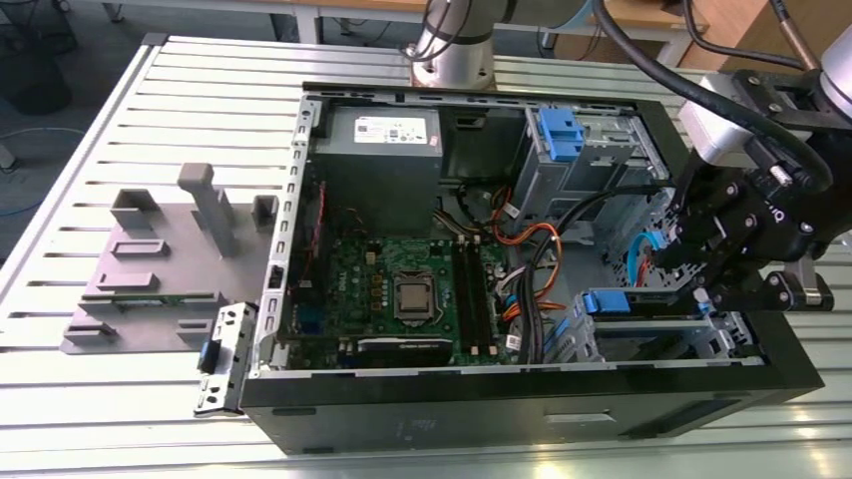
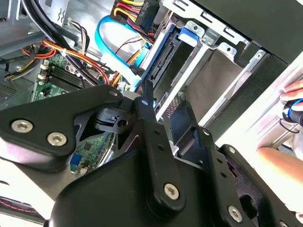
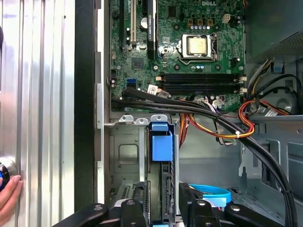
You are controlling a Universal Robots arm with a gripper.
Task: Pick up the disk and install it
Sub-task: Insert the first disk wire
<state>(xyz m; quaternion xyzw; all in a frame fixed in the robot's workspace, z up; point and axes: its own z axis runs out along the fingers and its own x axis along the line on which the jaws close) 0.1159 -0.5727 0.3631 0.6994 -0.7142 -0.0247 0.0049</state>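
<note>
- The gripper (image 1: pixel 712 289) hangs over the drive cage (image 1: pixel 639 339) at the near corner of the open case (image 1: pixel 533 399), on the exterior view's right.
- The disk (image 3: pixel 161 189) stands on edge in the cage slot, its blue tab (image 3: pixel 161 144) toward the motherboard (image 3: pixel 180 42).
- In the first wrist view the fingers (image 3: pixel 135 210) sit on either side of the disk's end; whether they clasp it or have let go, I cannot tell.
- A blue cable (image 2: pixel 111 52) loops beside the cage in the second wrist view.
- A person's hand (image 3: pixel 7 196) rests on the slatted table (image 1: pixel 160 419) outside the case.
</note>
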